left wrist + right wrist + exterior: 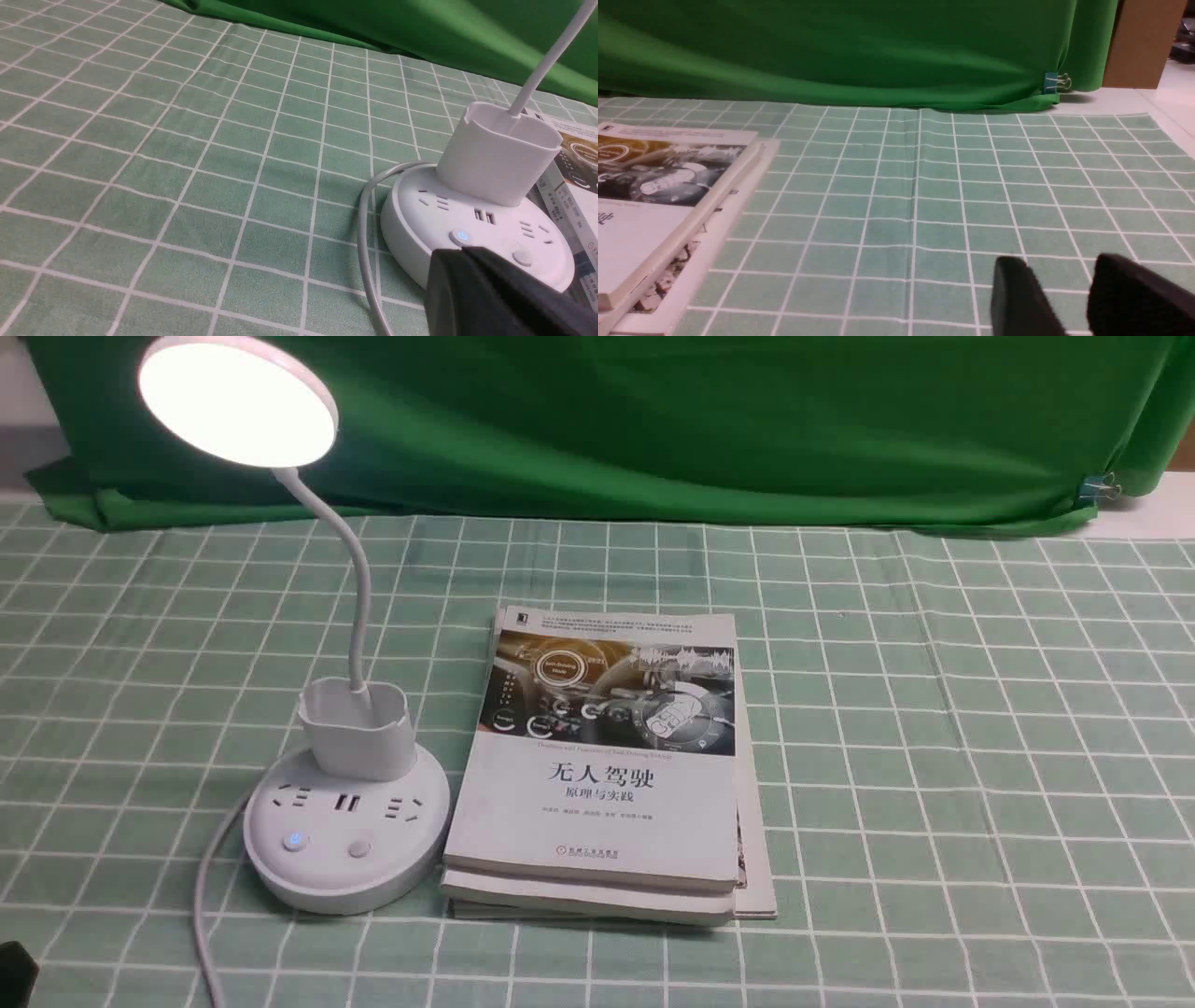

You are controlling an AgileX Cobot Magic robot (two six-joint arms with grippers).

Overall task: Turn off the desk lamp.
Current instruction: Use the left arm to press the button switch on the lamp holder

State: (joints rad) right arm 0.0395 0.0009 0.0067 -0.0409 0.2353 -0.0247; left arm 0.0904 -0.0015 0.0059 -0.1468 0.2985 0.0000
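Green cloth hung across the back, gathered at the right end by a binder clip. Below, green tablecloth with white grid, lightly creased. At far right, brown panel standing on white surface. Lit brightly enough to show the weave.

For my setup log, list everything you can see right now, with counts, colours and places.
desk lamp: one, white, lit, left of the books
power cord: one, greyish, from the lamp base toward the near edge
books and papers: one stack, count unclear, mostly white, centre
checked cloth: one, green with white lines, under lamp and stack
curtain: one, green, behind
binder clip: one, blue, at the curtain's right end
brown panel: one, beyond the clip
left gripper: one, black, shut, near left
right gripper: one, black, open, above the cloth
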